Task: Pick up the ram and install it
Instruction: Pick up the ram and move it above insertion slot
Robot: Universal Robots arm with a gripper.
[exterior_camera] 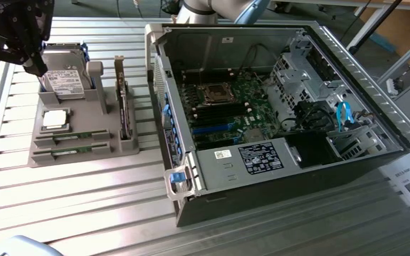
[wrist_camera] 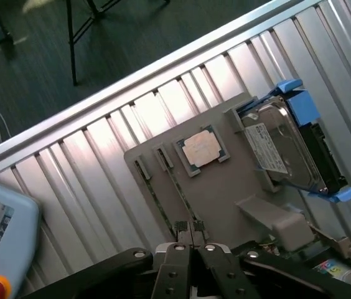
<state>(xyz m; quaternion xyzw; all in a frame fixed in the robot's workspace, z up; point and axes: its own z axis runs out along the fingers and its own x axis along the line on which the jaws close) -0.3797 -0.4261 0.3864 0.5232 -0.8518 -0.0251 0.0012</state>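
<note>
End effector [wrist_camera: 192, 232] closed narrow, holding nothing, above grey holder [wrist_camera: 225, 193]; ram [exterior_camera: 70, 138] lying in holder slot; bench [exterior_camera: 84, 202]

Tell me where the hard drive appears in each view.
Exterior view: the hard drive stands upright in the grey holder, at the exterior view's left.
Wrist view: the hard drive stands in the same holder, between blue brackets.
Shared landmark: the square CPU chip lying next to it.
</note>
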